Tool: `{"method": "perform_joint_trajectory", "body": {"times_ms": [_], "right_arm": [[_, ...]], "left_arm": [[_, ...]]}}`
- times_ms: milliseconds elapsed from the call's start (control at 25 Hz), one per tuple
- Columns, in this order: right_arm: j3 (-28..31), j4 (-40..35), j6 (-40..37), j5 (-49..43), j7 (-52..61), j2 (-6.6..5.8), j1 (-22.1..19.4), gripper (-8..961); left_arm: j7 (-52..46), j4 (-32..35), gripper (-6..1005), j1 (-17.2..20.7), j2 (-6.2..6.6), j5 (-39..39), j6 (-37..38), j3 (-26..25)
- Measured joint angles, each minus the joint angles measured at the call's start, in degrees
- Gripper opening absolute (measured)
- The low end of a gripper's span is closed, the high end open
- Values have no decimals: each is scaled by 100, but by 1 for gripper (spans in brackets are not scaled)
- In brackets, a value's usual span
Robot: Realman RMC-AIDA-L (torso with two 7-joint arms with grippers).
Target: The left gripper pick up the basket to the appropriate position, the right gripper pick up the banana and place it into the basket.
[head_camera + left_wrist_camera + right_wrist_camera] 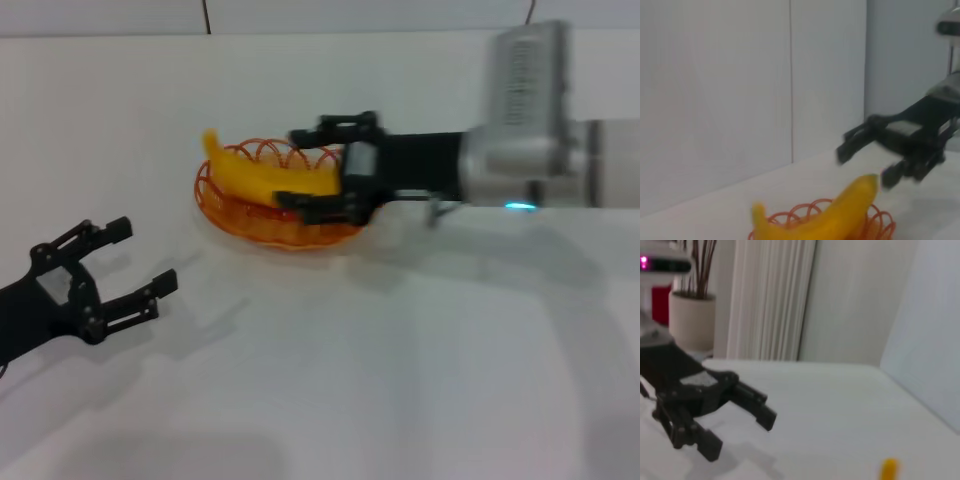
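Note:
The orange wire basket [240,215] stands on the white table, left of centre. The yellow banana [250,172] lies in it, its ends resting over the rim. My right gripper [288,168] is open, with its fingers spread on either side of the banana's right end and not closed on it. The left wrist view shows the same: the banana [840,210], the basket [882,222] and the open right gripper [862,169] just beyond the banana's tip. My left gripper [148,254] is open and empty, low at the left, apart from the basket. It also shows in the right wrist view [742,435].
The white table [400,380] runs to a pale wall at the back. A potted plant [690,315] and a curtain stand beyond the table in the right wrist view. The right arm's silver wrist [525,150] reaches in from the right.

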Motion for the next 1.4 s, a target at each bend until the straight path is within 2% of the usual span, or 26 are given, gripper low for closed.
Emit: {"method": "perform_joint_trajectory", "body": {"times_ms": [80,120,160,240,360,480,600,800,880,1080,1400], "right_arm": [[243,-270,-290,-2,59,-123,-399,709],[639,-333,-674,-6,93,-246,-779,711],[639,-333,-674,-6,93,-246,-779,714],[974,-96,-974,-17,71,-371,-946,718],[1442,662,-1242,-100,-106,-564,-1002,723],[1759,1345,-1413,-164,-514,-660,-975,722],[1815,1640,-1503,-166,-1109,-620,-973,720],[1852,1710,-1527,-127,-1792,-349,-973,720],[1899,1702,-1525,-118,-1843,-282,-970,720],[2041,1717,-1522,-107,-1819,-260,-961,720],[2135,1723,-1514,-104,-1814,-248,-962,720]], "left_arm": [[8,5,889,36,20,0,0,-6],[8,5,889,52,31,0,-3,-12],[8,6,889,63,39,0,-10,-18],[8,7,889,99,54,0,-60,-82],[25,9,889,170,69,3,-109,-248],[39,11,889,200,104,12,-119,-309],[31,11,889,194,119,41,-138,-345],[-17,55,889,121,127,488,-242,-730],[86,98,889,99,91,619,-266,-896],[483,114,889,40,-1,673,-273,-975],[521,89,889,11,-11,679,-273,-975]]}}
